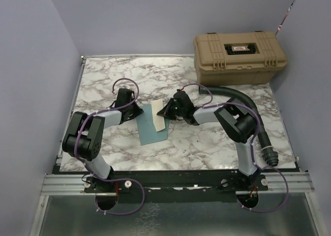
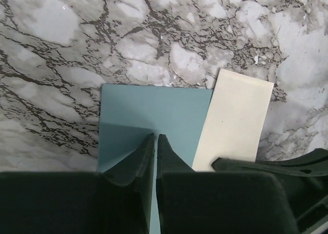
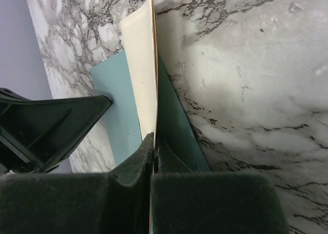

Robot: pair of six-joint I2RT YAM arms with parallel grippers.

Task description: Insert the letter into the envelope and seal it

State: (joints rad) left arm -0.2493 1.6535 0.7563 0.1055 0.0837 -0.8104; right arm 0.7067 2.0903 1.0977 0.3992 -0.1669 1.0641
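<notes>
Tightly, right jaws pinch the letter (image 3: pixel 141 64); left jaws pinch the envelope (image 2: pixel 154 111).

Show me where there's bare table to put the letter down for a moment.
The far stretch of the table, from its left edge to the case, is bare. So is the near strip between the envelope and the table's near edge. The middle is crowded: left gripper pinching the envelope, right gripper pinching the letter. The hose runs down the right side.
</notes>
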